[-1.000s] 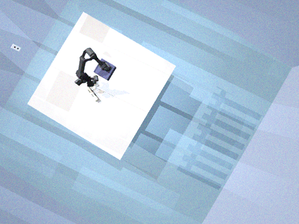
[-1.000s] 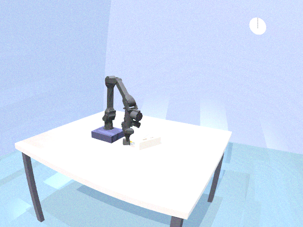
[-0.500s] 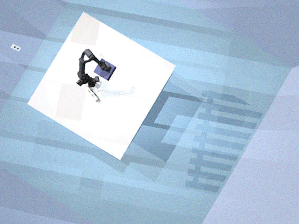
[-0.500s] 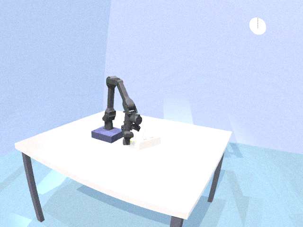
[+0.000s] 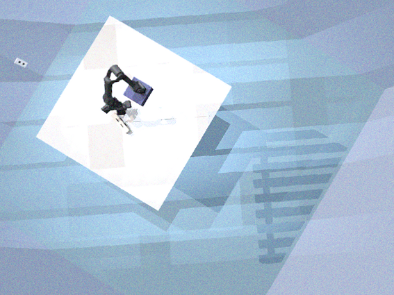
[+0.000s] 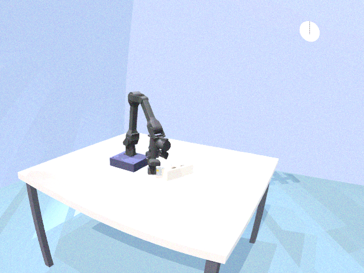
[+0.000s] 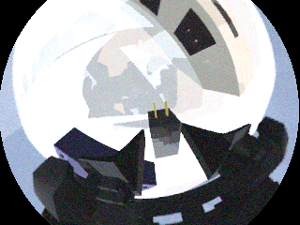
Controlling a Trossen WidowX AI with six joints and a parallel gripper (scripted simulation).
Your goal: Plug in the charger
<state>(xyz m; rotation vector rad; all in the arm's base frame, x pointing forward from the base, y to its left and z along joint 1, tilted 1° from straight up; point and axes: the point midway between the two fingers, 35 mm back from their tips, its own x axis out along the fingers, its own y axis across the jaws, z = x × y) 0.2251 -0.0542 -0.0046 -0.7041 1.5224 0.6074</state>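
I've got the claw (image 7: 164,150) low on the table (image 6: 223,187), half-closed around the charger (image 7: 165,137) at frame centre but not yet clamped, prongs aimed at the power strip (image 7: 206,32) upper right, so lifting and plugging all remain.
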